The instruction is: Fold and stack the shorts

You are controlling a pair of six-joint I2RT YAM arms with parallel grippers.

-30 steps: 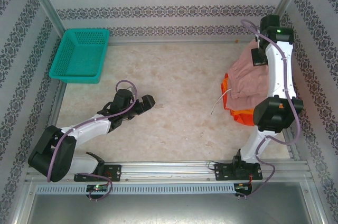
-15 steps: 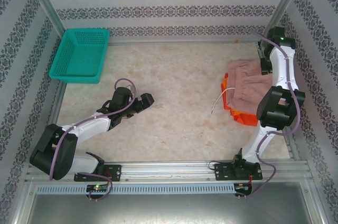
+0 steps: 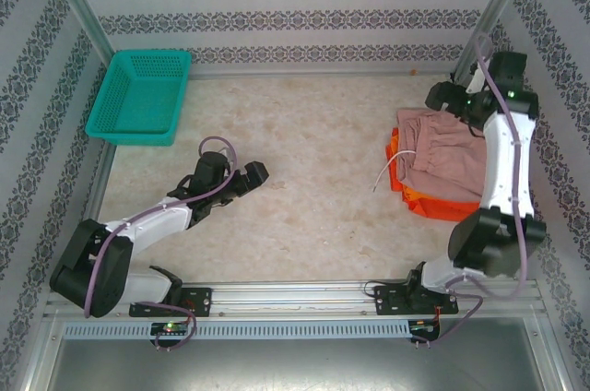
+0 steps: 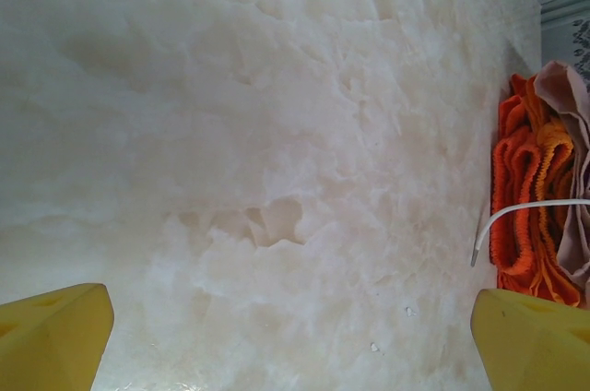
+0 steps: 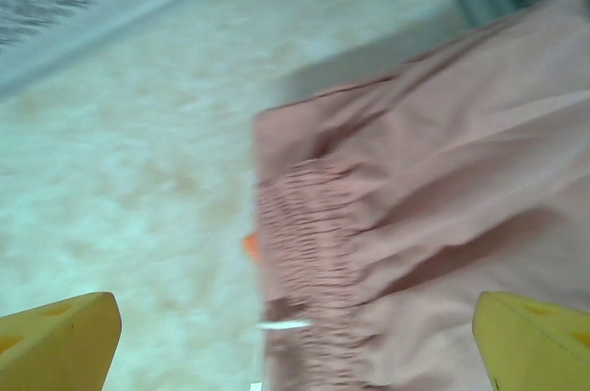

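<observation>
**Operator:** Where are the shorts?

**Inspector:** All three lie in one pile on the right side of your desk (image 3: 304,188), toward the far right corner. The pink shorts (image 3: 447,156) are on top, with the gathered waistband facing the middle of the desk. The white drawstring (image 3: 385,172) trails off the pile onto the bare surface. The orange shorts (image 3: 395,153) show as a strip along the pile's left edge. The red-orange shorts (image 3: 442,208) stick out from under the pink at the near edge.

**Operator:** And my hands?

**Inspector:** Your right hand (image 3: 438,96) is at the far edge of the pile, pointing left. Its wrist view shows the yellow fingers (image 5: 55,340) spread wide, with the pink waistband below them. I cannot tell whether they touch the cloth. Your left hand (image 3: 259,171) sits left of the desk's middle, well apart from the pile and pointing toward it. Its fingers (image 4: 55,336) are also spread wide over bare desk, and the pile is at the right edge of that wrist view.

**Operator:** Anything else on the desk?

**Inspector:** A teal basket (image 3: 140,96) stands in the far left corner, well apart from both of your hands and from the pile
</observation>
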